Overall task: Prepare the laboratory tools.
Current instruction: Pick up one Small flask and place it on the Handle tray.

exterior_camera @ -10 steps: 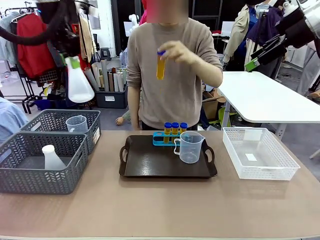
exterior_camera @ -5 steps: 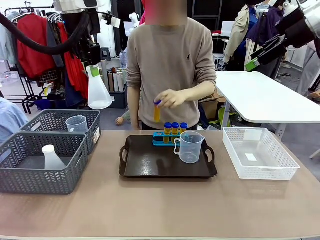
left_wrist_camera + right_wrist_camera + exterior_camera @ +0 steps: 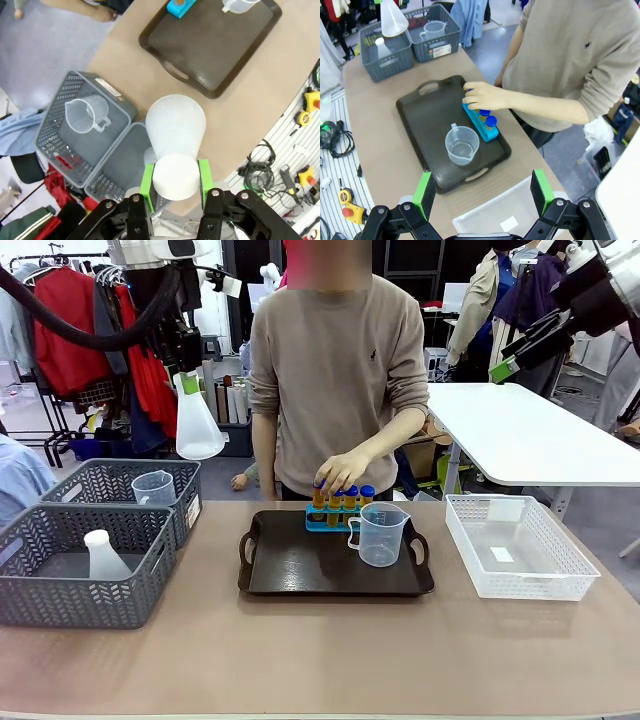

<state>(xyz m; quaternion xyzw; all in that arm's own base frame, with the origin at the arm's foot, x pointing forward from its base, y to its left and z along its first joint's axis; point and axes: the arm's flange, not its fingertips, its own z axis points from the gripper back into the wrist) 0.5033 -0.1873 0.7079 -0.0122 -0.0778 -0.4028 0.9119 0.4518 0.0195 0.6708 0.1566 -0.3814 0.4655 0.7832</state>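
Note:
My left gripper (image 3: 187, 381) hangs high above the far grey basket, shut on the neck of a white conical flask (image 3: 198, 430) that points base down. In the left wrist view the green pads (image 3: 147, 181) clamp the flask (image 3: 175, 130) over the two baskets. On the dark tray (image 3: 300, 575) stand a clear handled beaker (image 3: 379, 535) and a blue rack (image 3: 322, 521) of blue-capped orange tubes (image 3: 351, 497). The person's hand (image 3: 340, 472) rests on the rack's left tube. My right gripper (image 3: 518, 352) is raised at the upper right, open and holding nothing (image 3: 482, 192).
Two grey mesh baskets sit at the left: the near one (image 3: 60, 595) holds a second white flask (image 3: 102, 555), the far one (image 3: 115, 478) a second beaker (image 3: 152, 487). A white basket (image 3: 520, 555) stands at the right. The front of the table is bare.
The person's hand came down from chest height and set a tube into the rack. My left arm carried the flask rightward, then held still. The right arm did not move.

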